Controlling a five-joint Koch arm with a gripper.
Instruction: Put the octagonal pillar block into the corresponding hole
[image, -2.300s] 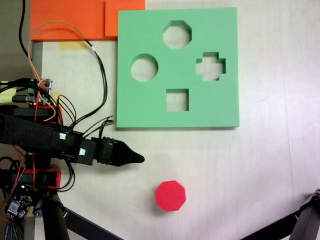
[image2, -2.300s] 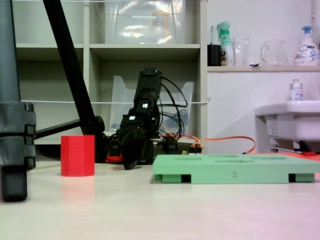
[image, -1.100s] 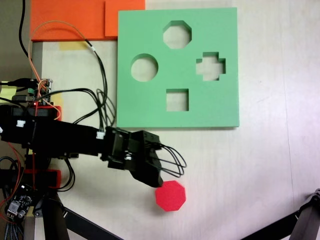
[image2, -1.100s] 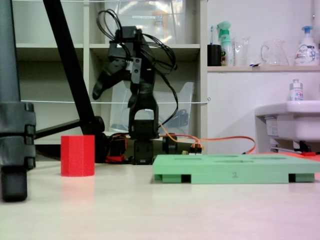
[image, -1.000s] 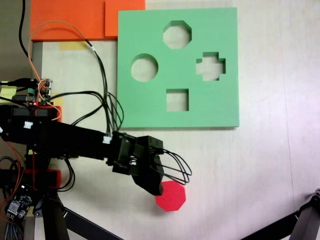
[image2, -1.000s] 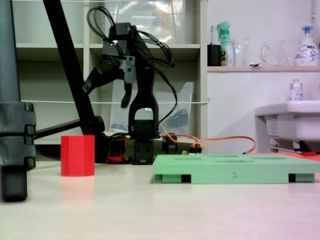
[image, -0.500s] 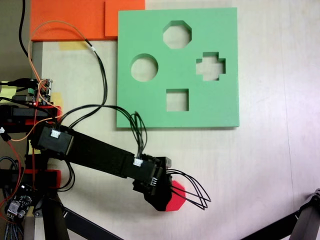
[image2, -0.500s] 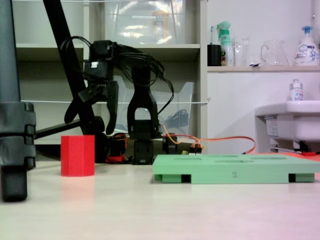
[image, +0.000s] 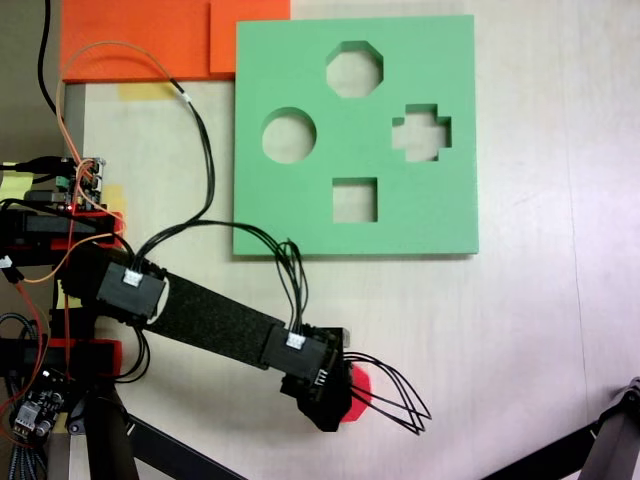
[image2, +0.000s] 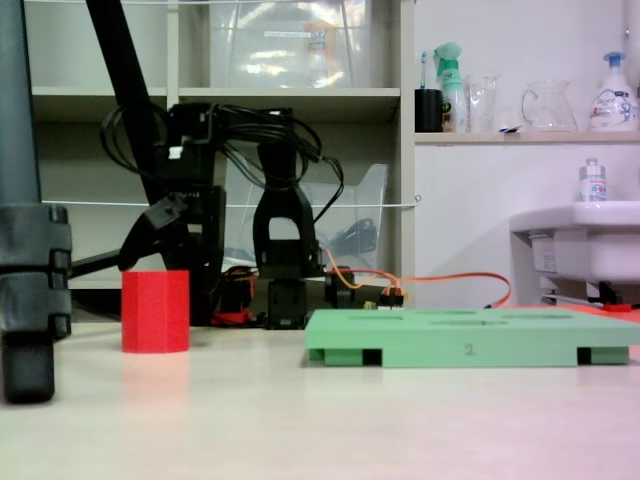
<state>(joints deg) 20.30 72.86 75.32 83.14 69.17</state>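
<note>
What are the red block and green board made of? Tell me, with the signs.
Red block: looks like foam, matte with a slightly grainy side and no shine. Green board: likely the same kind of foam, a matte thick slab with cleanly cut holes and notches along its edge in the low fixed view. Neither is certain.

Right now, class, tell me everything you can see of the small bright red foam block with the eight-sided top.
The small bright red foam block stands upright on the pale table, left of the green foam board in the low fixed view, apart from it. Its sides show flat vertical facets and a matt surface. From above, the arm's black gripper covers most of it, leaving a red sliver. The open jaws reach down around its top; whether they touch it cannot be told.
</note>
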